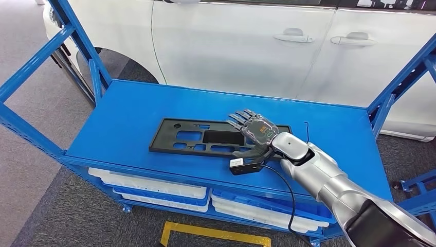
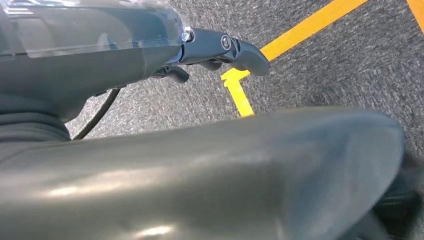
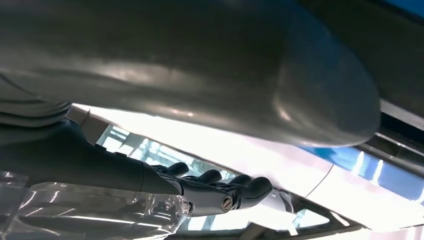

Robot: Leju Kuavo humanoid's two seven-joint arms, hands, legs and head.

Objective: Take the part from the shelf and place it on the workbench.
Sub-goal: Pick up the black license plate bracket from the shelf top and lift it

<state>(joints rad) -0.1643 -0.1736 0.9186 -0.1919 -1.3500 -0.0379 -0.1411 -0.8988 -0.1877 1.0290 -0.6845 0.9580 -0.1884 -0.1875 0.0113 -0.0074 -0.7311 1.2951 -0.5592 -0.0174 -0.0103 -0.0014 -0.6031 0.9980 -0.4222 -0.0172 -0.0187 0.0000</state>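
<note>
Behind the blue shelf [image 1: 128,118] stands a white car [image 1: 247,46], its two door handles side by side, and grey carpet covers the floor [image 1: 46,206] with a yellow marking [image 1: 211,234] in front of the rack. On the top deck lies the part [image 1: 190,136], a flat black panel with several rectangular cut-outs, lying level and roughly in the middle. The right hand [image 1: 252,136] rests over the panel's right end, fingers stretched out and slightly apart across its top, thumb [image 1: 252,153] low at the near edge (whether it truly grips, I cannot tell). White trays [image 1: 154,188] sit on the lower tier. Seen from the left wrist, the left hand [image 2: 210,50] hangs above the carpet and a yellow line [image 2: 280,42], fingers loosely extended, holding nothing.
</note>
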